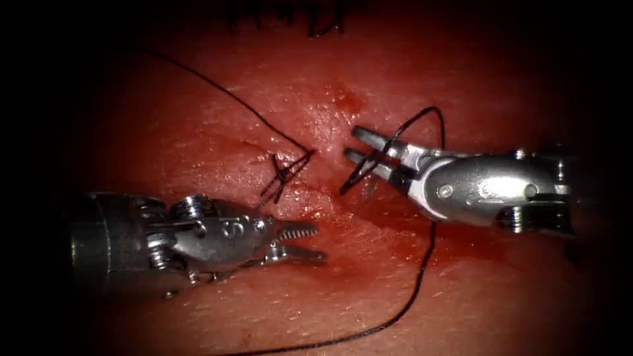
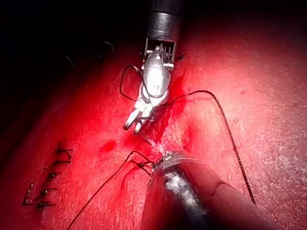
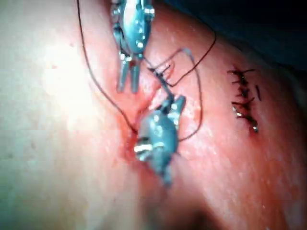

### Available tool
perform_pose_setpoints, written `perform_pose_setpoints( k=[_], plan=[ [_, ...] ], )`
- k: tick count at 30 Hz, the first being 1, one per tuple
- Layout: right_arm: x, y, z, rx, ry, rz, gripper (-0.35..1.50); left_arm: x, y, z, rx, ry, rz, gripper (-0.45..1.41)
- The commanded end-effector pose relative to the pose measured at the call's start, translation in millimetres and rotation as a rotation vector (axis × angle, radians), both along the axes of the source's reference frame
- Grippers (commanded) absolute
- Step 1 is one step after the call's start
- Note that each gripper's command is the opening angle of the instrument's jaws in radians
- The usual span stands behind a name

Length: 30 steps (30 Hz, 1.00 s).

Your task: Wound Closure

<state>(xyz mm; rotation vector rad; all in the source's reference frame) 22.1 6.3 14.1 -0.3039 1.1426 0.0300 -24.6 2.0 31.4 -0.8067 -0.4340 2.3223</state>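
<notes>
A dark knotted stitch sits on the cut in the tissue. My left tool lies low on the left side of the cut, just below the knot. Its jaws are open and hold nothing. My right tool comes in from the right with its jaws slightly open, the tips a short way right of the knot. A loop of thread lies wound across its jaws. In the left wrist view that loop hangs round the right tool. The right wrist view has the left tool open beside the knot.
One strand of thread runs from the knot up and left. Another drops past the right tool and trails toward the lower edge. A row of earlier stitches sits apart from the cut, off to its side. Red fluid wets the tissue.
</notes>
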Motion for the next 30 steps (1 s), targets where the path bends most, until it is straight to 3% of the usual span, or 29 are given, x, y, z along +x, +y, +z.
perform_pose_setpoints(
  k=[1,17,26,30],
  plan=[
    [0.6,-0.6,0.4,0.013,0.006,0.002,-0.35,-0.6,-0.1,0.6,0.001,0.002,0.003,0.07],
    [1.9,-1.8,2.4,0.145,0.021,0.01,-0.35,-0.6,-0.4,0.6,0.008,0.008,0.005,0.12],
    [2.8,-2.3,0.2,0.162,0.029,0.0,-0.35,-0.6,-0.5,0.7,0.012,0.01,0.011,0.12],
    [2.1,-1.9,0.4,0.159,0.016,0.015,-0.35,-0.6,-0.5,0.7,0.012,0.01,0.011,0.12]
  ],
)
